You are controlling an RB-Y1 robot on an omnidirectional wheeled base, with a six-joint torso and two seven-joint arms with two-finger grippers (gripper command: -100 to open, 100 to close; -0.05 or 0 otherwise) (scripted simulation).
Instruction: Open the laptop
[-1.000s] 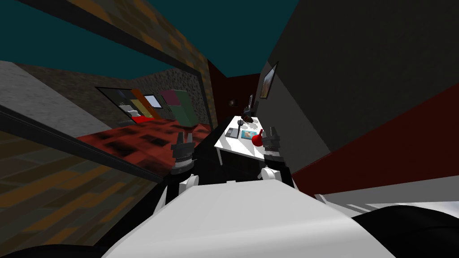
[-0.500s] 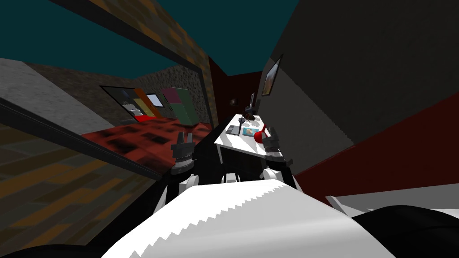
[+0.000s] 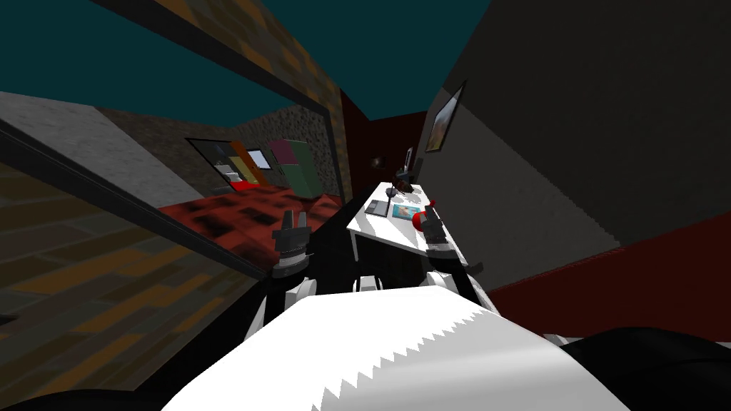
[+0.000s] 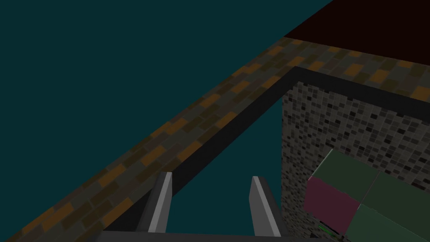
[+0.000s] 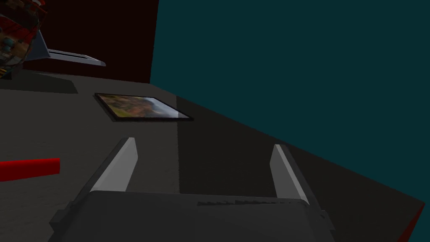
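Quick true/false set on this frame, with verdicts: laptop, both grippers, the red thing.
1. The laptop stands open with its lid up on the white table. True.
2. The right gripper is shut on the laptop. False: its fingers stand open with nothing between them, and it is short of the laptop, at the table's near end.
3. The left gripper is open and holds nothing. True.
4. The red object sits on the floor. False: it is on the table, right by the right gripper.
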